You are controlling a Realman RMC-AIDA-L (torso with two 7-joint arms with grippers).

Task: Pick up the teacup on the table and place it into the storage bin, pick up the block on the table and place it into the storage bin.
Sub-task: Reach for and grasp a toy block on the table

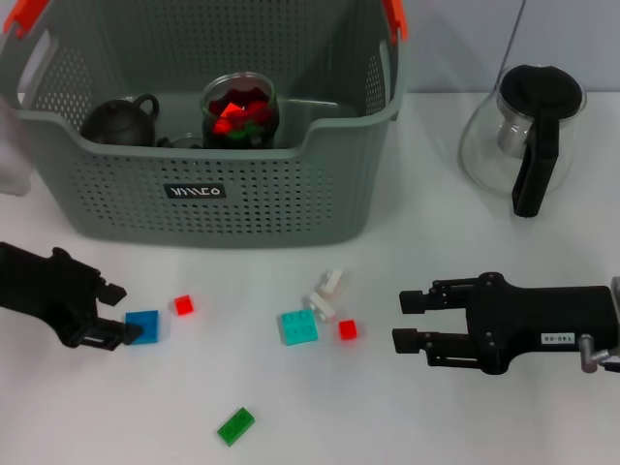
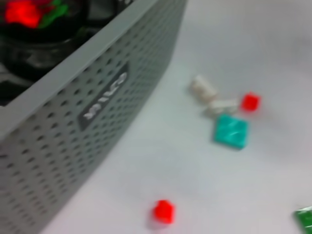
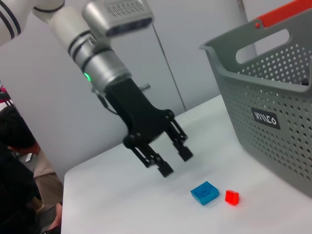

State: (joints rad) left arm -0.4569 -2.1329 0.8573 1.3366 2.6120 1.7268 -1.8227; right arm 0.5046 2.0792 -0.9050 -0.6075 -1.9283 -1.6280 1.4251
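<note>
So the storage bin point(image 1: 203, 184) sits at the far side of the white desk point(image 1: 407, 407), a bit left of centre. Inside it there's a dark little teapot point(image 1: 121, 121) on the left and next to it a glass teacup point(image 1: 239, 108) with red and green stuff in it, so the cup is already in the bin.

Blocks are all loose on the desk in front of the bin: a blue block point(image 1: 143, 325) at the left with a small red block point(image 1: 183, 305) just to its right, a teal block point(image 1: 298, 327) near the middle with a white piece point(image 1: 326, 294) touching its far right corner and another red block point(image 1: 348, 329) just right of it, and a green block point(image 1: 235, 425) closest to the near edge.

Left tool point(image 1: 108, 312) is low over the desk at the left, fingers spread apart, holding nothing, tips right at the blue block's left edge. From the right wrist view it looks a bit above the desk, not gripping.

Right tool point(image 1: 409, 320) hangs on the right side, also open and empty, pointing toward the red block near the teal one, apart from it.

A glass teapot with a black lid point(image 1: 528, 136) stands far right.
</note>
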